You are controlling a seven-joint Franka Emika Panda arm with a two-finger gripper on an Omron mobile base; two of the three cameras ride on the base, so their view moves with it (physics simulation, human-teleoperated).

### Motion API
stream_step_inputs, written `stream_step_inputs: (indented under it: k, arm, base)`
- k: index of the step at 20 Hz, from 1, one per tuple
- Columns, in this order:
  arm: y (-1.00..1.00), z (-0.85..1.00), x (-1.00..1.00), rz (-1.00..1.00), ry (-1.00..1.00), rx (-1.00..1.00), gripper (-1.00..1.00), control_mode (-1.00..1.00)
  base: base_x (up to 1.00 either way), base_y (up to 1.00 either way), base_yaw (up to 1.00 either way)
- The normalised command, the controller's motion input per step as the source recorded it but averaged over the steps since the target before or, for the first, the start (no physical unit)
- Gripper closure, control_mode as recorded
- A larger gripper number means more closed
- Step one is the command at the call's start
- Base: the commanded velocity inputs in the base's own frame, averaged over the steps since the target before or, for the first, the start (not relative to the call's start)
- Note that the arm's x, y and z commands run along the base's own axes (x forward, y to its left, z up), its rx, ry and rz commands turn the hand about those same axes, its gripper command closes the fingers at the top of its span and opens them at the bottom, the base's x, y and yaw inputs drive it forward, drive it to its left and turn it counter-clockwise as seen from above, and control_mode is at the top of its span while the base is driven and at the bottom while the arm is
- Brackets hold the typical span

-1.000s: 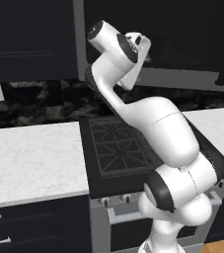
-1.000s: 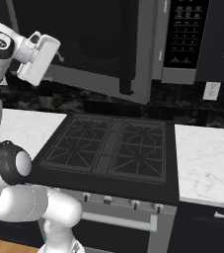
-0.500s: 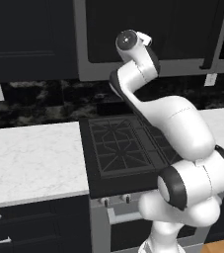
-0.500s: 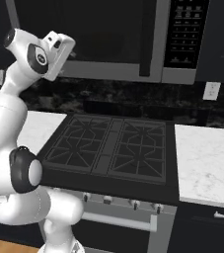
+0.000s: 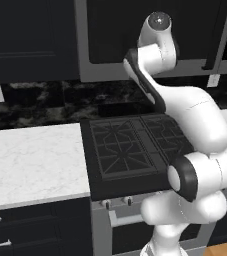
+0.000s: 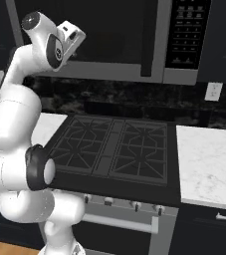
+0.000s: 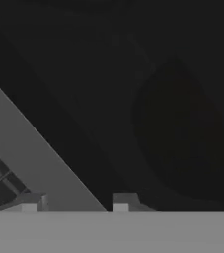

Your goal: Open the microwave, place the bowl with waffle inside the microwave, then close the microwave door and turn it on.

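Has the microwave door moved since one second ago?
Yes. The microwave door stood swung out over the stove; now it lies flush in its grey frame.

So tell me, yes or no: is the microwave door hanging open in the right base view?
No, the microwave door sits flush in its grey frame, handle upright.

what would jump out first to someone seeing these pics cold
The big white arm fills the foreground, curling up from the base with its hand raised right against the microwave door, the dark glass panel above the range. Below it the black stove with its burner grates sits between two pale marble counters. In the hand view the gripper faces the dark glass, its tips apart with nothing between them.
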Motion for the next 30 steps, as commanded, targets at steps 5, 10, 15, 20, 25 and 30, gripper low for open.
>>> stream_step_inputs:
  k: [5, 10, 15, 20, 25, 30]
  arm:
    - [-0.28, -0.82, 0.51, 0.33, -0.35, 0.02, -1.00, -1.00]
    - [-0.97, -1.00, -0.21, 0.15, -0.32, 0.00, -1.00, -1.00]
    - [-1.00, -1.00, -0.26, 0.05, -0.20, 0.00, -1.00, -1.00]
    - [-1.00, -1.00, -0.48, 0.04, -0.25, 0.00, -1.00, -1.00]
    - [-0.66, -0.42, -1.00, 0.02, -0.04, 0.00, -1.00, -1.00]
    - [-0.13, 0.07, -0.95, 0.18, -0.13, -0.01, -1.00, -1.00]
  base:
    - [0.00, 0.00, 0.00]
    - [0.00, 0.00, 0.00]
    - [0.00, 0.00, 0.00]
    - [0.00, 0.00, 0.00]
    - [0.00, 0.00, 0.00]
    - [0.00, 0.00, 0.00]
